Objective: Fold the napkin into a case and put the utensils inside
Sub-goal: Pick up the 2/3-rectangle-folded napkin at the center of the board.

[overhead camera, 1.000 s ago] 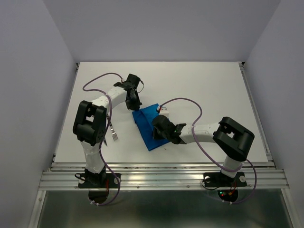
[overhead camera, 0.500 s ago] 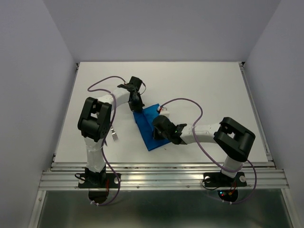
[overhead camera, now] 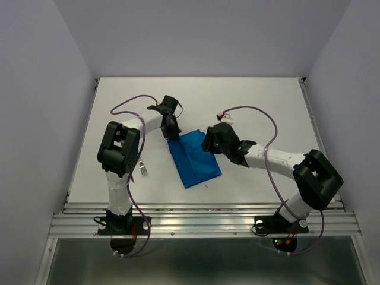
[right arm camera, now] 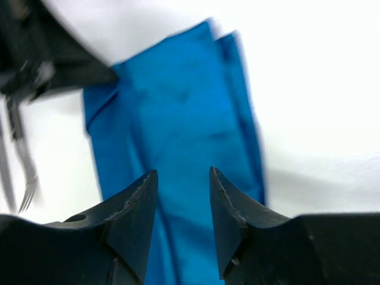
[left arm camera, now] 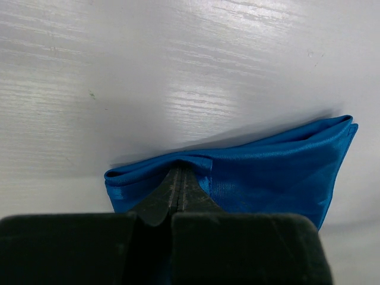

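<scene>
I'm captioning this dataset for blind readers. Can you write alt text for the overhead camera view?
A folded bright blue napkin lies on a white table, its far left corner pinched by the left gripper. The right gripper hangs open at the napkin's far right corner, holding nothing. A fork lies to the napkin's left.

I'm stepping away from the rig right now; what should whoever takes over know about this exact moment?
Left gripper: shut on the napkin, at its far left corner.
Right gripper: open above the napkin, holding nothing.
The napkin: folded into a broad rectangle, lying on the table.
Fork: on the table left of the napkin, beside the left arm; knife not clearly visible.
Done: folds made. Left: finish the case, put the utensils inside.
</scene>
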`<control>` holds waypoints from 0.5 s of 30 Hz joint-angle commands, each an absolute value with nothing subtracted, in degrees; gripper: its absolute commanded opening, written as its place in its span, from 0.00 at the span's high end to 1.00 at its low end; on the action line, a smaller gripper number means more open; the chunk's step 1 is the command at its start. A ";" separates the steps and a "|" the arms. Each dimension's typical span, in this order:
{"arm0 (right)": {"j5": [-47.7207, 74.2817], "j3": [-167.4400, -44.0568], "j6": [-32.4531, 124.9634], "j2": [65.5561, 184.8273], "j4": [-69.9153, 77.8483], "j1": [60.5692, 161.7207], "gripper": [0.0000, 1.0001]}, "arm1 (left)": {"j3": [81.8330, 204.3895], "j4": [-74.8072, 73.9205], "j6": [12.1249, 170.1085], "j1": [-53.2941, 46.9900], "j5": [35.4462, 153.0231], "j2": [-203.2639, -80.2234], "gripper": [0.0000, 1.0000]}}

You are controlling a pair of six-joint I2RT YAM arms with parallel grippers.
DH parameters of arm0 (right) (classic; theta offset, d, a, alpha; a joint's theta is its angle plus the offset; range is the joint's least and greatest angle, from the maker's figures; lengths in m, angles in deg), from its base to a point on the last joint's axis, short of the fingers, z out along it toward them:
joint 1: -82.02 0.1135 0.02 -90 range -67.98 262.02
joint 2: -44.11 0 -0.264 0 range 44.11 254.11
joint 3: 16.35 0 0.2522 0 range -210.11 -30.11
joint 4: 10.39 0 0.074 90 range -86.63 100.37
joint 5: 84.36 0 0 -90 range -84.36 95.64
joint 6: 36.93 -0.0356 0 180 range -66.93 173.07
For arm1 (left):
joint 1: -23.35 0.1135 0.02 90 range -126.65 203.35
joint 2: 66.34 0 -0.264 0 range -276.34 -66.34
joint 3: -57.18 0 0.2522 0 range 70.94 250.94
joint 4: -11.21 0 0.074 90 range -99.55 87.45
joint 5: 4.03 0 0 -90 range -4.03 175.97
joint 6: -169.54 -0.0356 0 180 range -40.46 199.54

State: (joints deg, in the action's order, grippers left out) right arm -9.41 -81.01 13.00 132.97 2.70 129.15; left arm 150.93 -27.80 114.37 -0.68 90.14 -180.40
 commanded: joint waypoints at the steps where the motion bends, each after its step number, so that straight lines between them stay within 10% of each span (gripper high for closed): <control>1: -6.06 -84.86 18.61 136.02 2.14 122.11 0.53 | 150.57 -28.04 113.29 -1.26 90.81 -181.74 1.00; 15: 4.93 -97.70 26.97 153.09 3.28 115.68 0.30 | 150.31 -28.74 113.64 -1.88 90.11 -180.86 1.00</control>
State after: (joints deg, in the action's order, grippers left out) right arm 1.39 -95.19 24.54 151.68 3.43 115.56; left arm 150.93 -27.13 114.28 -1.43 90.66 -180.55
